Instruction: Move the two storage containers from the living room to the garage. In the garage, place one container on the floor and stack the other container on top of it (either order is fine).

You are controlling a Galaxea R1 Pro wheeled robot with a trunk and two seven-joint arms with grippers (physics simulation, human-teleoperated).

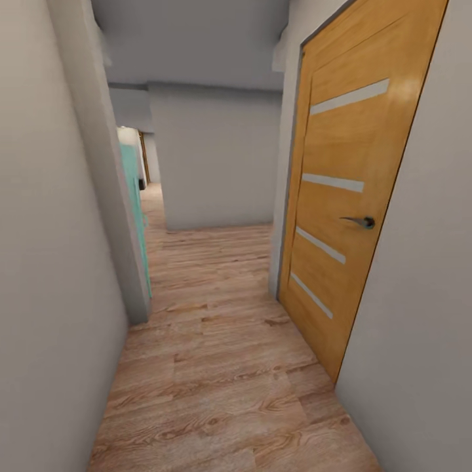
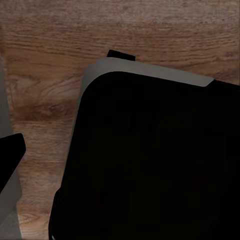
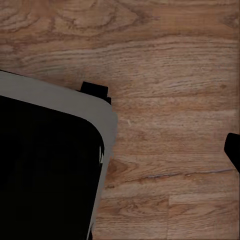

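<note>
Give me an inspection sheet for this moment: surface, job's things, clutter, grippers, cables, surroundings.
Surface: light wood-plank floor running down a narrow hallway.
Job's things: nothing seen.
Clutter: nothing seen.
Grippers: a dark fingertip at the edge of the left wrist view and another at the edge of the right wrist view; open or shut cannot be told.
Cables: nothing seen.
Surroundings: closed wooden door with a lever handle on the right, grey walls, a teal panel at a left opening; the robot's dark base over the planks.

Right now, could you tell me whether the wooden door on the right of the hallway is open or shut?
Shut. The wooden door sits flush in its frame with no gap showing, and its handle is level.
</note>
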